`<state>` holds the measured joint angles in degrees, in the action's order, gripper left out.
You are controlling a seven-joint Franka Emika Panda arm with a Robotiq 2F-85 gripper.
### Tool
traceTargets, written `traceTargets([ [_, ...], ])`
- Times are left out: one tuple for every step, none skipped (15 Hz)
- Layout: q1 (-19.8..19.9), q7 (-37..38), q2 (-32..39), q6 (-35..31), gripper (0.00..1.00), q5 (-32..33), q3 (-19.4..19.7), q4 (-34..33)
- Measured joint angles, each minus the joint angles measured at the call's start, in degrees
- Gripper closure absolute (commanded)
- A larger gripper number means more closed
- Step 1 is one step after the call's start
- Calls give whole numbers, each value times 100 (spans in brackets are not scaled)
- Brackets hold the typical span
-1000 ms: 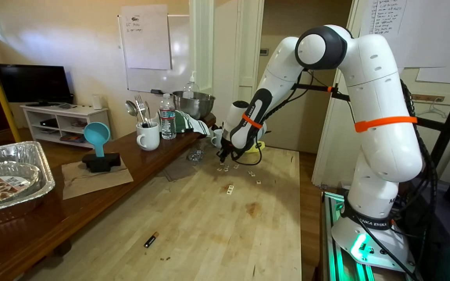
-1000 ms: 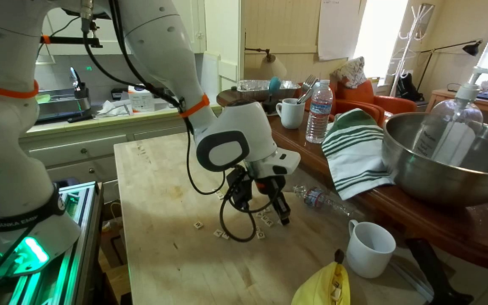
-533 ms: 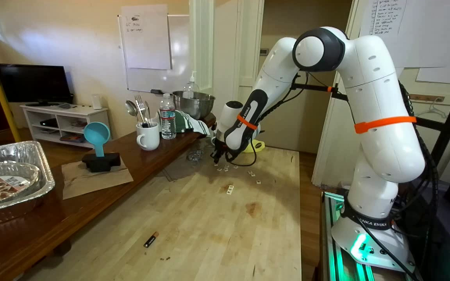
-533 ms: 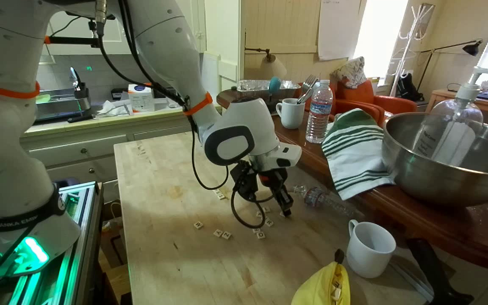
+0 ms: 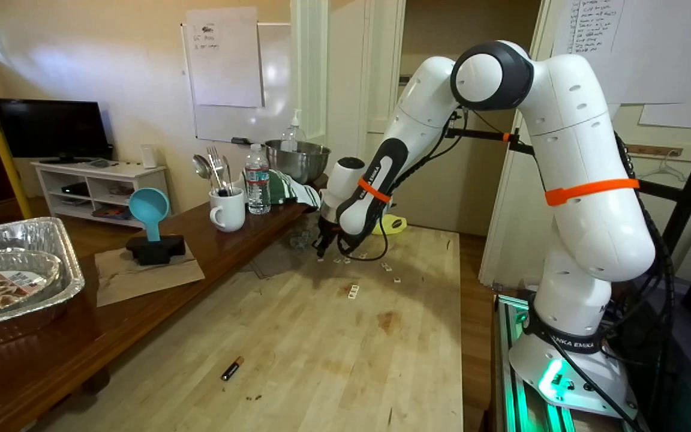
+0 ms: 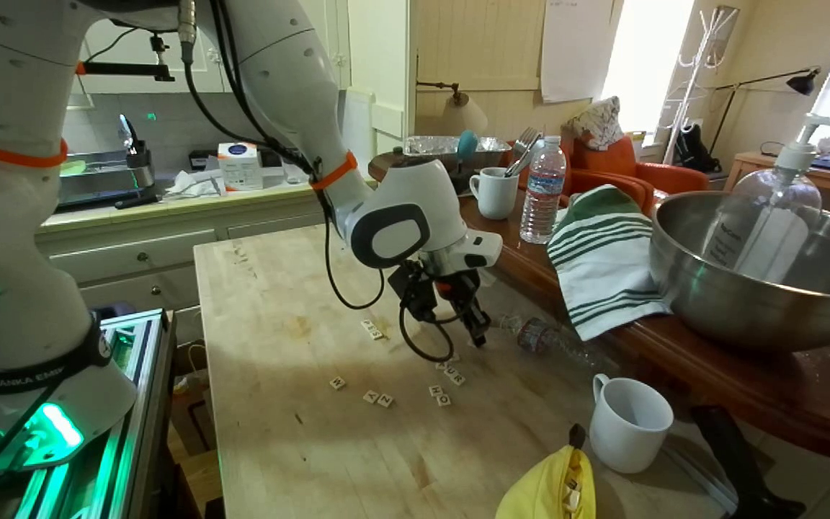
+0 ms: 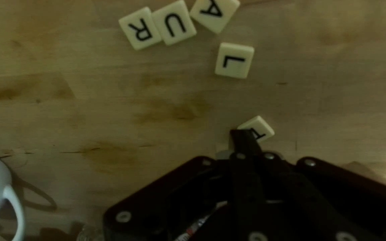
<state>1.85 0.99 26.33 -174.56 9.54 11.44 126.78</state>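
Wooden table (image 6: pixel 292 454): bordered on one side by a raised dark ledge (image 5: pixel 237 249).
Arm (image 5: pixel 579 126): held out over the table.
Metal bowl (image 6: pixel 753 303): placed on the dark ledge; a pump bottle (image 6: pixel 775 231) is set inside.
Gripper (image 6: pixel 479 337): pointed down at the table; the fingers (image 7: pixel 246 144) are pressed together.
Yellow pouch (image 6: pixel 539 489): laid on the table; pale pieces (image 6: pixel 572 497) are seen in its opening.
White mug (image 6: pixel 631 436): stood upright just beside the yellow pouch.
Battery (image 5: pixel 232 368): laid well apart from the gripper.
Nearest tile (image 7: pixel 261 125): positioned on the table at the ends of the fingers, partly covered in the wrist view; contact cannot be told.
R, U and A tiles (image 7: pixel 174 23): set side by side near an L tile (image 7: pixel 235 60).
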Motion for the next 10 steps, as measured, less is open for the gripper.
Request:
traceTargets([
  [1, 0, -18, 38, 100, 0, -48, 7],
  [2, 0, -46, 79, 100, 0, -96, 27],
  [2, 0, -86, 124, 100, -1, -143, 61],
  [8, 0, -132, 180, 100, -10, -194, 101],
  [12, 0, -181, 243, 100, -20, -241, 150],
  [15, 0, -237, 309, 100, -40, -282, 204],
  [20, 0, -302, 374, 100, -68, -323, 271],
  [23, 0, -362, 414, 100, -84, -351, 346],
  [23, 0, -424, 420, 100, -89, -367, 434],
  [27, 0, -482, 420, 100, -95, -383, 520],
])
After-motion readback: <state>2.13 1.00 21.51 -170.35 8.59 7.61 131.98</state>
